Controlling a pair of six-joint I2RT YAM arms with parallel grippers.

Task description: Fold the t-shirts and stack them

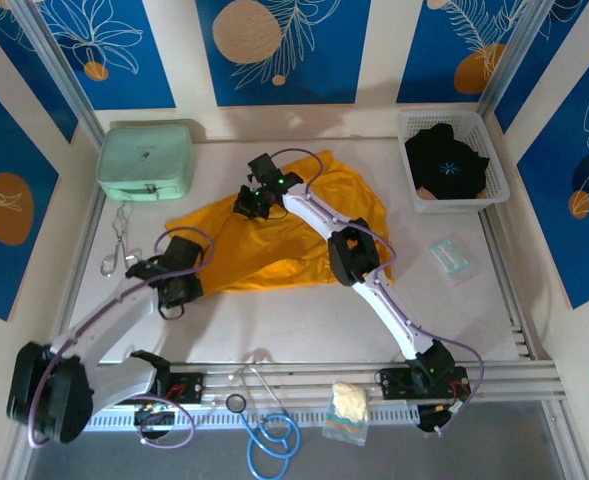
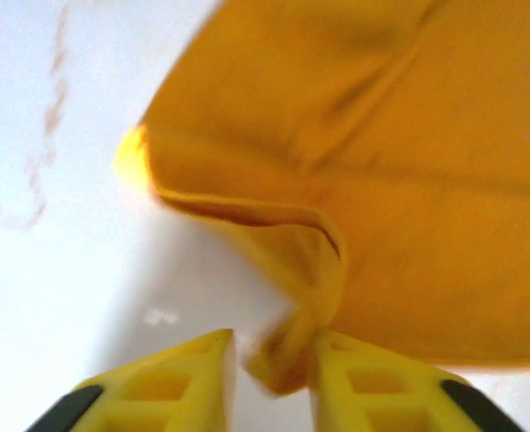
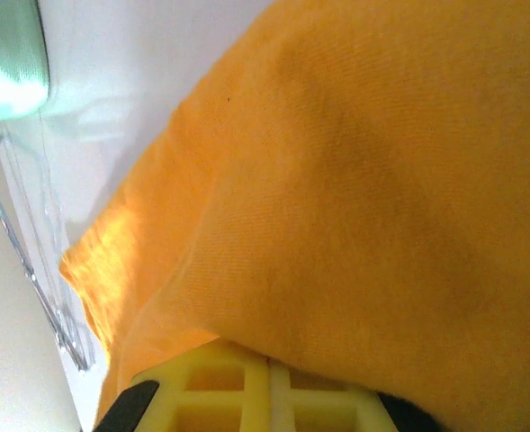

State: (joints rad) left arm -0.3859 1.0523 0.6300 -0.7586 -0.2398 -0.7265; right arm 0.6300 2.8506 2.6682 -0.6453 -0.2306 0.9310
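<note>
Item: plain orange-yellow cloth t-shirt (image 1: 254, 250), crumpled on white surface (image 1: 274, 320). Left gripper (image 2: 273, 360) jaws are parted at its edge; right gripper (image 3: 269, 373) jaws closed, seemingly on cloth. I judge the right hold is for folding.

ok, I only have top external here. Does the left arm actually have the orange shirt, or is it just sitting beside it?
Observer: It doesn't have it. In the left wrist view, a bunched fold of the orange t-shirt lies loose between the parted left fingers.
Operator: And the right arm?
Observer: Can't confirm. In the right wrist view, the cloth drapes over the right fingers and hides their tips.
</note>
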